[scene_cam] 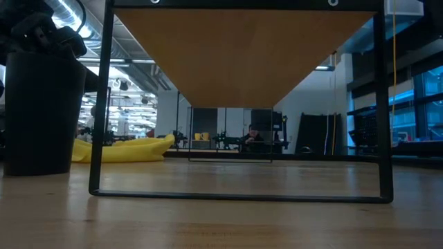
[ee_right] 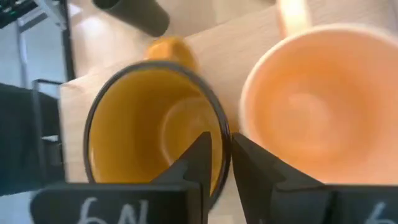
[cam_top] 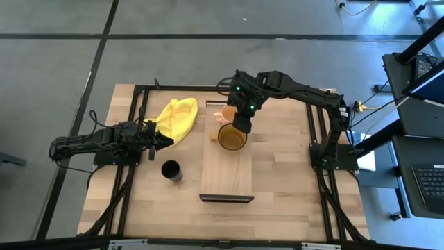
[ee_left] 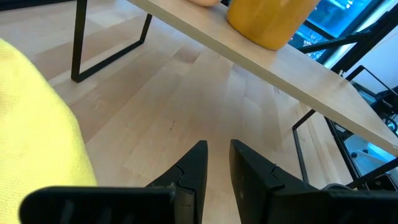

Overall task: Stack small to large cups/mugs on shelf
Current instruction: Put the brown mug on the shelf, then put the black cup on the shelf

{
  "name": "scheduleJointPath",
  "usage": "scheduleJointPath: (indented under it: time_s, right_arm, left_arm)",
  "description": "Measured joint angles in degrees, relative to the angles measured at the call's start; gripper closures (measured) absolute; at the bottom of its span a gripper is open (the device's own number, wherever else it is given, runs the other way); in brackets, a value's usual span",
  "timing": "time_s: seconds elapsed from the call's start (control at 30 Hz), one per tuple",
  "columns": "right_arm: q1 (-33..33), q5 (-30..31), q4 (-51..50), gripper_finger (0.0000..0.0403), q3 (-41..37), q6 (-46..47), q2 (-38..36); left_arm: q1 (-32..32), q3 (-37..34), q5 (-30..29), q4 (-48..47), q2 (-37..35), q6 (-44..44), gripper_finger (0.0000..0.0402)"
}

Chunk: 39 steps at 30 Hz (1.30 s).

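The light-wood shelf (cam_top: 225,173) stands mid-table on dark end brackets. The amber mug (cam_top: 232,137) and the peach mug (cam_top: 227,112) stand on its far part, side by side in the right wrist view, where the peach mug (ee_right: 323,106) is next to the amber one (ee_right: 149,130). The small black cup (cam_top: 171,170) stands on the tabletop left of the shelf. My right gripper (ee_right: 216,155) is above the amber mug, part open. My left gripper (ee_left: 217,158) is part open and empty, over the table beside the yellow cloth (cam_top: 177,119). My right gripper is empty, over the amber mug's rim (ee_right: 225,140), on the side next to the peach mug. Both fingers are still above the mug. The fingers come from above, pointing down. The mug is upright, its base on the shelf board (ee_left: 292,68).
The yellow cloth lies crumpled on the table's far left, close to my left gripper. The shelf's near part (cam_top: 227,184) is bare board. The black cup also shows at the left of the low view (scene_cam: 38,111). Dark frame rails run along the table's sides.
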Motion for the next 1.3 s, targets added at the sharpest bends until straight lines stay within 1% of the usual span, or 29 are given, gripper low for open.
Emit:
scheduleJointPath:
  time_s: [0.17,0.3,0.37,0.47,0.63,0.73,0.87,1.0,1.07,1.1,1.17,1.23,1.3]
  right_arm:
    - [0.0,2.7,2.4,0.0339,0.0,-1.2,0.0]
    - [0.0,2.8,7.5,0.0338,0.0,-1.2,-0.5]
    - [0.1,2.3,10.9,0.0338,0.0,0.6,-1.0]
    - [0.6,-0.9,13.1,0.0338,0.1,4.0,-1.5]
    - [3.4,-1.0,12.4,0.0338,0.1,7.6,-1.5]
    - [5.6,0.0,13.5,0.0341,0.1,9.3,-1.5]
    - [8.4,0.3,15.1,0.0353,0.1,12.6,-1.5]
    - [11.6,-1.0,18.3,0.0361,0.1,15.6,-1.5]
    - [12.8,0.0,20.3,0.0362,0.1,16.9,-1.5]
    - [13.4,1.1,20.9,0.0362,0.1,17.2,-1.4]
    - [14.0,3.2,21.3,0.0360,0.1,18.2,-1.4]
    - [14.2,4.3,21.1,0.0354,0.1,19.2,-1.4]
    - [14.2,5.1,20.9,0.0345,0.1,20.0,-1.4]
  left_arm:
    - [0.0,0.0,0.0,0.0,0.0,0.0,0.0340]
    - [0.0,0.0,0.0,0.0,0.0,0.0,0.0340]
    - [0.0,0.0,0.0,0.0,0.0,0.0,0.0340]
    - [0.0,0.0,0.0,0.0,0.0,0.0,0.0340]
    - [0.0,0.0,0.0,0.0,0.0,0.3,0.0340]
    - [0.0,0.0,0.0,0.0,0.0,0.8,0.0340]
    - [0.0,0.0,0.0,0.0,0.0,1.1,0.0340]
    - [0.0,0.0,0.0,0.0,0.0,1.1,0.0340]
    - [0.0,0.0,0.0,0.1,0.0,1.1,0.0340]
    - [0.0,0.0,0.4,0.4,0.0,0.7,0.0340]
    - [0.0,0.1,3.1,1.5,0.0,-2.1,0.0340]
    - [0.0,1.5,7.3,0.4,0.0,-4.8,0.0342]
    - [-0.3,3.9,8.4,-1.5,1.0,-5.8,0.0344]
